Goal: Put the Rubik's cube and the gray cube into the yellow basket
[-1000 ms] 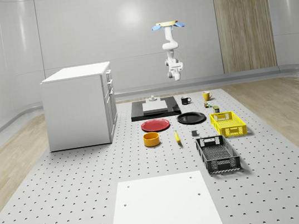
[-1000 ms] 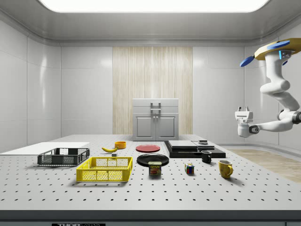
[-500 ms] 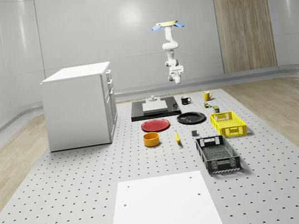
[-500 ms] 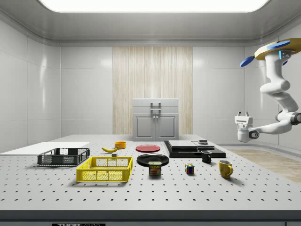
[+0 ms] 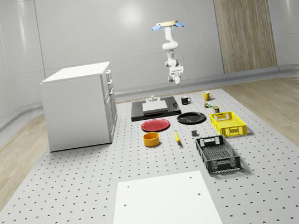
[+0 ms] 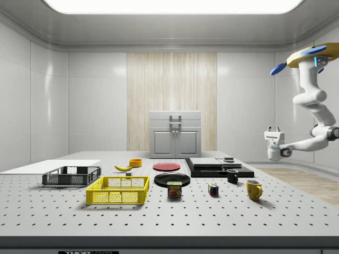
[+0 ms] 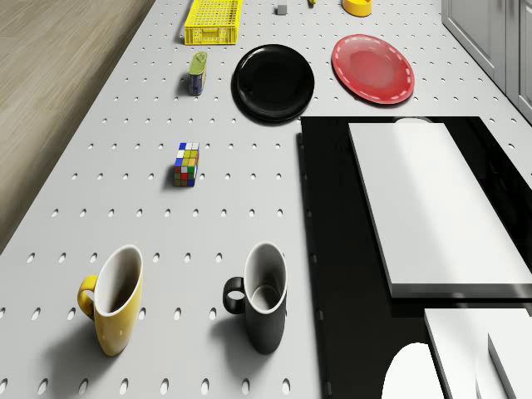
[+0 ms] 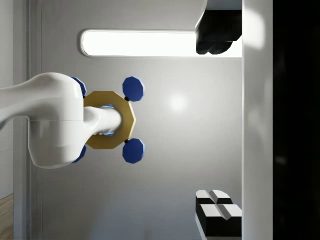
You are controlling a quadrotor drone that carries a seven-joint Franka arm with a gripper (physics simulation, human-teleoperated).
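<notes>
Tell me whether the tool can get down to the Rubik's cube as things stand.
Probably yes: the Rubik's cube stands alone on bare table, nothing over it. The tool hangs high beyond the mugs, pointing upward, so it must turn over first.

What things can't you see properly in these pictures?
- Gray cube: drone view, a tiny speck, near the top edge.
- Yellow basket: drone view, far end cut off.
- Rubik's cube: whole-scene view, too small for colors.
- End effector: side view, finger gap too small to judge.

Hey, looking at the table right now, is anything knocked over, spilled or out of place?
Nothing stands out. The Rubik's cube, can and both mugs stand upright, and the yellow basket sits level. The arm hangs past the table's end, gripper pointing up.
</notes>
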